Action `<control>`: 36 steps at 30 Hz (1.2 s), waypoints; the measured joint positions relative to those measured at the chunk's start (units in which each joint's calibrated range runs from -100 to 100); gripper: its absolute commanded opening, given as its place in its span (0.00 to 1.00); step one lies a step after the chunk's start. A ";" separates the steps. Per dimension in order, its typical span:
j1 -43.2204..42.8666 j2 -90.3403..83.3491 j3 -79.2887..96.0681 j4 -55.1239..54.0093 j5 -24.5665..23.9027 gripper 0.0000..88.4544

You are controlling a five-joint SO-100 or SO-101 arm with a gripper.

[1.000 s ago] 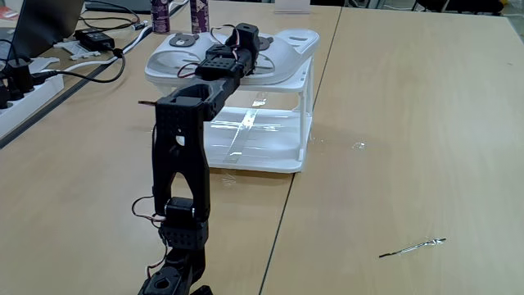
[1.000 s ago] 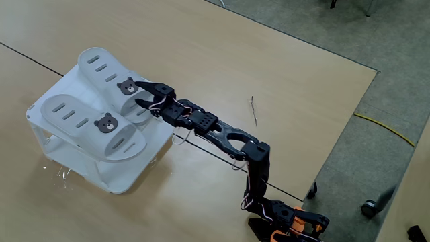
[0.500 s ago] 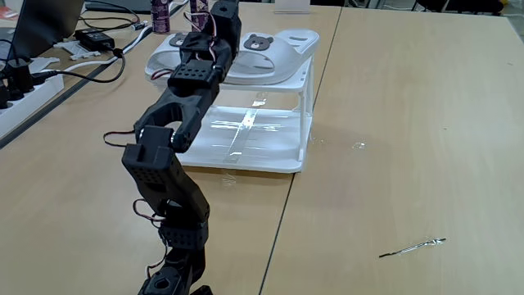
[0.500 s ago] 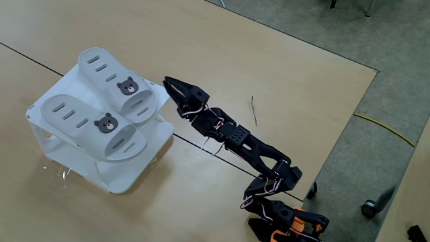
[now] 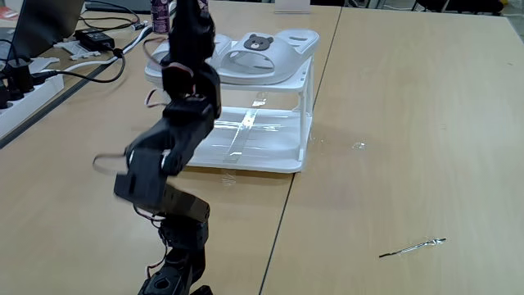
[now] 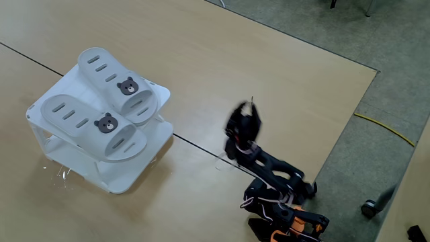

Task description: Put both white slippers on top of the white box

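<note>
In a fixed view from above, the white box (image 6: 101, 176) stands at the left on the wooden table (image 6: 201, 60), and the 2 white slippers lie side by side on its smooth top, touching each other along their inner edges: the nearer slipper (image 6: 87, 126) with its bear badge facing up, and the farther slipper (image 6: 115, 83) just beyond it, its badge also up. Well apart to the right, the black arm (image 6: 269, 171) is folded upright over its base, and the gripper (image 6: 243, 119) at its top is blurred, so I cannot tell whether the jaws are parted or closed; nothing is seen in them. A thin dark stick (image 6: 253, 109) lies on the table just behind it. In a fixed view from low down, a power strip (image 5: 29, 86) and cables sit at the far left, and the blurred arm (image 5: 176, 123) rises in front of the box (image 5: 278, 139).
</note>
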 measured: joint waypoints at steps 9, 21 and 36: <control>0.30 -45.44 38.99 -2.15 0.00 0.01; -0.90 -51.13 38.63 -7.73 0.00 0.01; -0.90 -51.13 38.63 -7.73 0.00 0.01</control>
